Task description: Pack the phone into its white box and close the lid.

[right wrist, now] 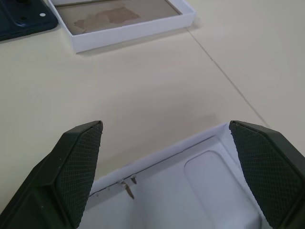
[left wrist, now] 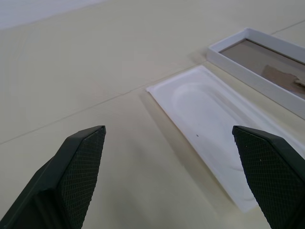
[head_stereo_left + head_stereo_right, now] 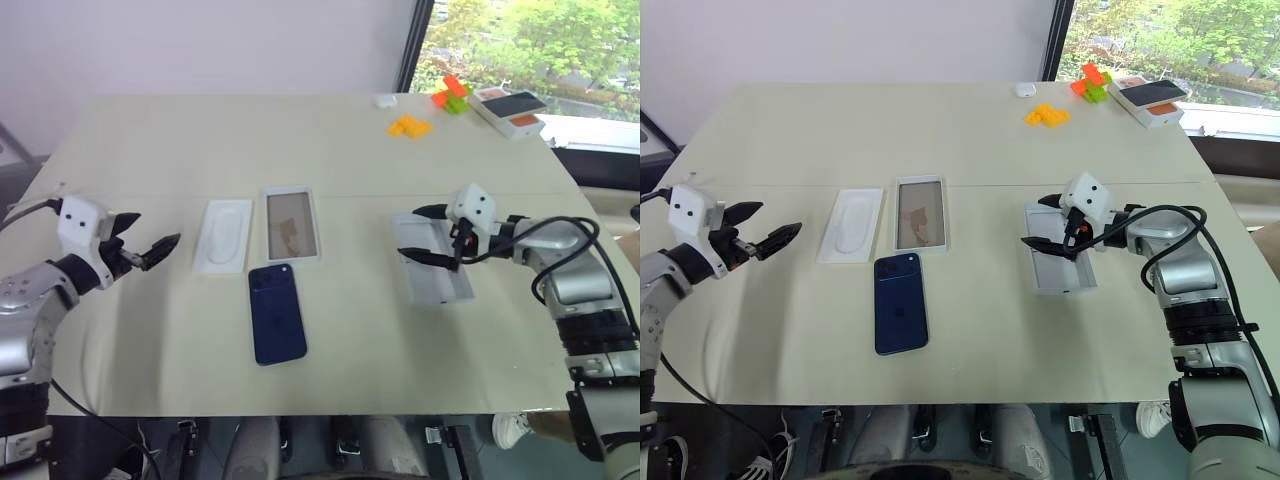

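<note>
Two grippers gape wide, both empty: left gripper (image 3: pixel 150 246) beside the insert (image 3: pixel 223 236), right gripper (image 3: pixel 432 234) over the upturned lid (image 3: pixel 433 266). The phone (image 3: pixel 277 314) lies flat just below the white box (image 3: pixel 291 223); glossy, thin, probably slippery, so pinch its long edges.

Phone (image 3: pixel 901 303) flat on table (image 3: pixel 970 130) just below white box (image 3: pixel 919 213); right claw (image 3: pixel 1043 226) spread over lid (image 3: pixel 1060 266).

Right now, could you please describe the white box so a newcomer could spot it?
On the beige table, mid-left, three items cluster. The shallow white cardboard tray lies beyond the navy smartphone, right of the flat white insert; only it has a raised rim and brownish floor.
</note>
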Controlling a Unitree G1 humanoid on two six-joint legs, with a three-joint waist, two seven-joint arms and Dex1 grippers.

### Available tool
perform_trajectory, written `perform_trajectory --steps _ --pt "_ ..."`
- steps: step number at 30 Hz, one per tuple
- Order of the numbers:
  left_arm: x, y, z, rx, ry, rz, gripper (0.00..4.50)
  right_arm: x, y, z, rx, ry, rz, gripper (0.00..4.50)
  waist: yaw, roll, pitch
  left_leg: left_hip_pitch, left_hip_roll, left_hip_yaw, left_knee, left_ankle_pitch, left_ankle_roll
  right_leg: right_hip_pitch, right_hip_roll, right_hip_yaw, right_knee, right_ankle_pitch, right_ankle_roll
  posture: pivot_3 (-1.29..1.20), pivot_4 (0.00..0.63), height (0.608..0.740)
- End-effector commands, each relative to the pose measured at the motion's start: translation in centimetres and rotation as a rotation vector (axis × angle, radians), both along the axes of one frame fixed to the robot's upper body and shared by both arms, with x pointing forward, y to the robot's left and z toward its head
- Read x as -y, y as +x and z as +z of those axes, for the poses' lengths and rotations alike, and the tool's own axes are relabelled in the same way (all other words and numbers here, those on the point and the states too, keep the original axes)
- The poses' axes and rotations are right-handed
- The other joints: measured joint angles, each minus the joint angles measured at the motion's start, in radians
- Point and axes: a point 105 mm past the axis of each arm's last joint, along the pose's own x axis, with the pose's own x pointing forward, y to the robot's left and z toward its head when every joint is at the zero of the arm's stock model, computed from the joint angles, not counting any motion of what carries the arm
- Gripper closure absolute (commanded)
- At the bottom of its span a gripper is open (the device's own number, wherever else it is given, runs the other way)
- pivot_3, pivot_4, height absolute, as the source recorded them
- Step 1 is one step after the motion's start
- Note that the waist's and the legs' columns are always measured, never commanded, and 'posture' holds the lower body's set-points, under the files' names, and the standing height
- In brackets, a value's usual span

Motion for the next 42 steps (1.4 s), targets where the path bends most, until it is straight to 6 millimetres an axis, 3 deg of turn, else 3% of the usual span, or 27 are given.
perform_trajectory --steps 1,5,9,18,31,34,41,42 --pt "0.3 0.8 -0.3 -0.027 0.060 0.050 0.00 -1.5 0.2 3.4 0.109 0.051 0.030 0.05 0.000 0.000 0.000 0.000 0.000 0.000 0.000 0.000 0.000 0.000 0.000 0.000 0.000 0.000 0.000 0.00 0.150 0.737" --pt "1.3 2.3 -1.5 -0.087 -0.016 0.143 0.00 -4.5 -0.6 3.2 0.148 -0.003 0.117 0.05 0.001 0.000 0.000 0.000 0.000 0.000 0.000 0.000 0.000 0.000 0.000 0.000 0.001 0.000 0.000 0.00 0.150 0.737" --pt "2.6 3.6 -2.6 -0.136 -0.067 0.208 0.00 -5.4 -0.9 2.5 0.136 -0.021 0.150 0.05 0.003 0.000 0.000 0.000 0.000 0.000 0.001 0.000 0.000 0.000 0.000 0.000 0.001 0.000 0.000 0.00 0.150 0.737" --pt "6.2 5.2 -4.7 -0.235 -0.192 0.247 0.00 -6.2 -1.4 2.7 0.120 -0.012 0.175 0.05 0.001 -0.001 0.000 0.000 0.000 0.000 0.004 0.000 0.000 0.000 0.000 0.000 0.004 0.000 0.000 0.00 0.150 0.737" --pt "7.8 5.6 -6.4 -0.313 -0.232 0.290 0.00 -6.3 -1.7 2.3 0.125 0.000 0.157 0.05 0.004 -0.001 -0.001 0.000 0.000 -0.001 0.006 0.000 0.000 0.001 0.000 0.000 0.005 0.000 0.000 0.00 0.150 0.737" --pt "7.9 5.7 -6.5 -0.328 -0.257 0.294 0.91 -6.4 -1.7 2.3 0.129 0.002 0.157 0.00 0.004 -0.001 -0.001 0.000 0.000 -0.001 0.006 0.000 0.000 0.001 0.000 0.000 0.005 0.000 0.000 0.00 0.150 0.737" --pt "7.7 5.7 -6.6 -0.348 -0.274 0.305 4.47 -6.4 -1.6 2.4 0.135 0.003 0.155 0.00 0.005 0.000 -0.001 0.000 0.000 -0.001 0.007 0.000 0.000 0.002 0.000 0.000 0.006 0.000 0.000 0.00 0.150 0.737" --pt "7.6 5.7 -6.7 -0.351 -0.276 0.307 4.47 -6.5 -1.6 2.4 0.135 0.004 0.156 0.00 0.005 0.000 -0.002 0.000 0.000 -0.001 0.007 0.000 0.000 0.003 0.000 0.000 0.006 0.000 0.000 0.00 0.150 0.737"
